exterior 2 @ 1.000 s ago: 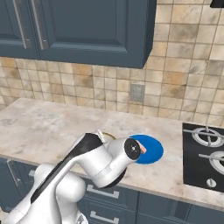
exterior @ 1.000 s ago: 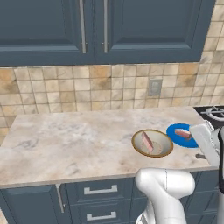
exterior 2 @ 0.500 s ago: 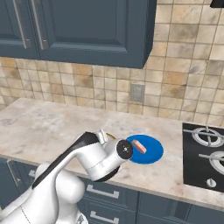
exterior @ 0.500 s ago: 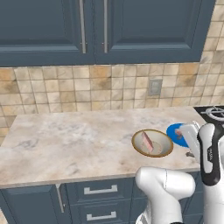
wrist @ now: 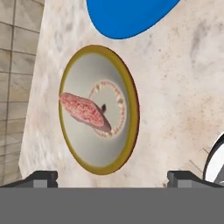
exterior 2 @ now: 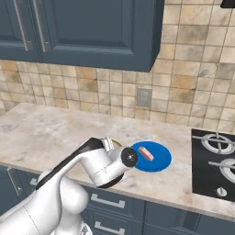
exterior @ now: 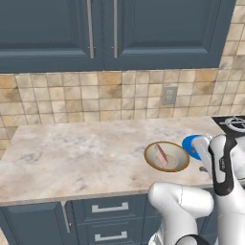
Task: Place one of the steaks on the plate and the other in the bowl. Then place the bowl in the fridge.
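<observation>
The arm had been swung back from the plate (exterior 2: pixel 153 157), where one steak (exterior 2: pixel 146 153) lay; the other steak (wrist: pixel 84 111) lay in the bowl (wrist: pixel 130 96). The jaws were spread wide, empty; the bowl was judged ready for the fridge.

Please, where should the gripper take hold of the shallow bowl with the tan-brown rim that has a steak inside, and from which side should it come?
Probably at the rim of the shallow tan-brown bowl, from above, one finger inside the wall and one outside. The bowl sits flat and looks wider than the open gripper can span. The pinkish-red steak lies toward one side, so choose the bare rim stretch opposite it, away from the flat blue plate.
</observation>
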Available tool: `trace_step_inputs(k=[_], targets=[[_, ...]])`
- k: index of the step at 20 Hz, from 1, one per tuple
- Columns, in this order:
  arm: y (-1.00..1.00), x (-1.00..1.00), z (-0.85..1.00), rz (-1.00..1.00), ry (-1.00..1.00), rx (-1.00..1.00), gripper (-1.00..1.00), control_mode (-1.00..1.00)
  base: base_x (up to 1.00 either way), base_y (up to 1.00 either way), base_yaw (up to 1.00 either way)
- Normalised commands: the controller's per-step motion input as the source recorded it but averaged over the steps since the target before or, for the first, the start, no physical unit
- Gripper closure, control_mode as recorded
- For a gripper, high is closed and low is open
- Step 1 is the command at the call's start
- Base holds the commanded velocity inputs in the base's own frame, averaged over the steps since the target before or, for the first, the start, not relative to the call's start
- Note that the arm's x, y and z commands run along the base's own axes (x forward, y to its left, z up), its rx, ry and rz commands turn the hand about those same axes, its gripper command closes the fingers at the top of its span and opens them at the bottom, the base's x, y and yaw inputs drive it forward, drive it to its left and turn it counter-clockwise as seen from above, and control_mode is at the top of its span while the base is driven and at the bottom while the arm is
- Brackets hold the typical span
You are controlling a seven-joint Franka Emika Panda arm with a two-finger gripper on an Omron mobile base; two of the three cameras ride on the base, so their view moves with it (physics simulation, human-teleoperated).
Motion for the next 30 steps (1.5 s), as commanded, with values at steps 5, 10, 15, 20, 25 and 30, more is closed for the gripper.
trace_step_inputs(k=[5, 10, 15, 20, 25, 30], targets=[[-0.01, 0.2, -0.26, 0.0, 0.0, 0.0, -1.0, -1.0, 0.0, 0.0, 0.0], [0.0, 0.31, -0.31, 0.0, 0.0, 0.0, -1.0, -1.0, 0.0, 0.0, 0.0], [0.0, 0.37, -0.22, 0.0, 0.0, 0.0, -1.0, -1.0, 0.0, 0.0, 0.0], [0.0, 0.3, -0.24, 0.0, 0.0, 0.0, -1.0, -1.0, 0.0, 0.0, 0.0], [-0.01, 0.11, -0.25, 0.0, 0.0, 0.0, -1.0, -1.0, 0.0, 0.0, 0.0], [0.0, 0.07, -0.2, 0.0, 0.0, 0.0, -1.0, -1.0, 0.0, 0.0, 0.0]])
